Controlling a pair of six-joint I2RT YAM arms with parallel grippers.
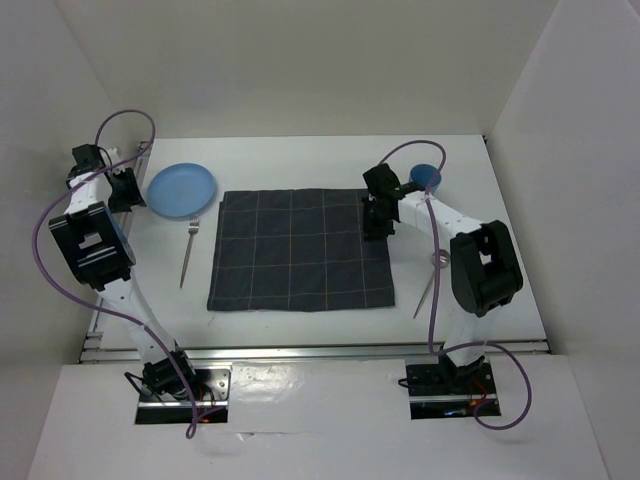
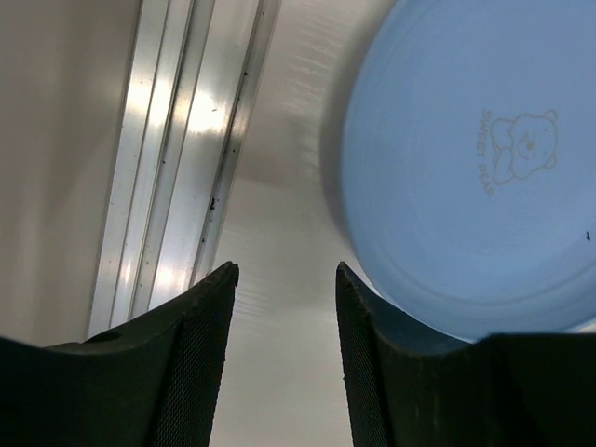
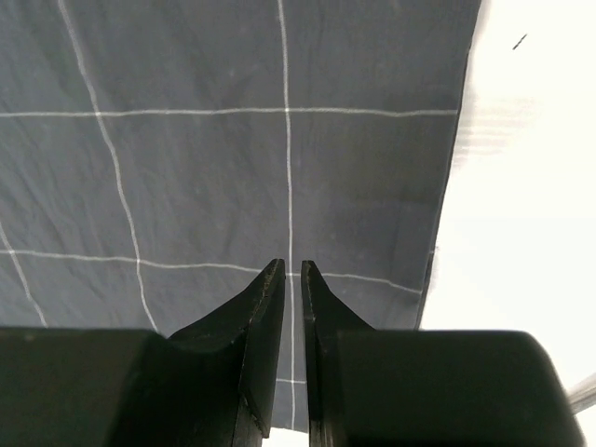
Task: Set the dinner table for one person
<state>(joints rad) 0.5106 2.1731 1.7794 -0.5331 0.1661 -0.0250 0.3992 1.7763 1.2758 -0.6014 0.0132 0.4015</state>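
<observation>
The large, flat white rectangular tabletop (image 1: 300, 160) with aluminium rails lies beneath both end effectors. It looks rigid, fixed and smooth, a surface to set pieces on rather than to grip, and I judge that light pieces may skid across it. The left end effector (image 2: 285, 270) hangs released, its fingers apart over bare tabletop. The round light-blue plastic plate (image 2: 466, 168) is just beside its right finger and a rail runs off to its left. That plate looks light, stiff and slick, and the rim nearest the end effector seems the place to pinch it. The right end effector (image 3: 291, 265) is clenched on nothing, with only a slit between its fingers. It sits over the dark grey checked cloth (image 3: 186, 168), near the cloth's right edge. The cloth looks soft and would likely bunch if dragged. A slim metal fork (image 1: 187, 255) lies on the tabletop, back toward the base from the left end effector, beside the cloth.
</observation>
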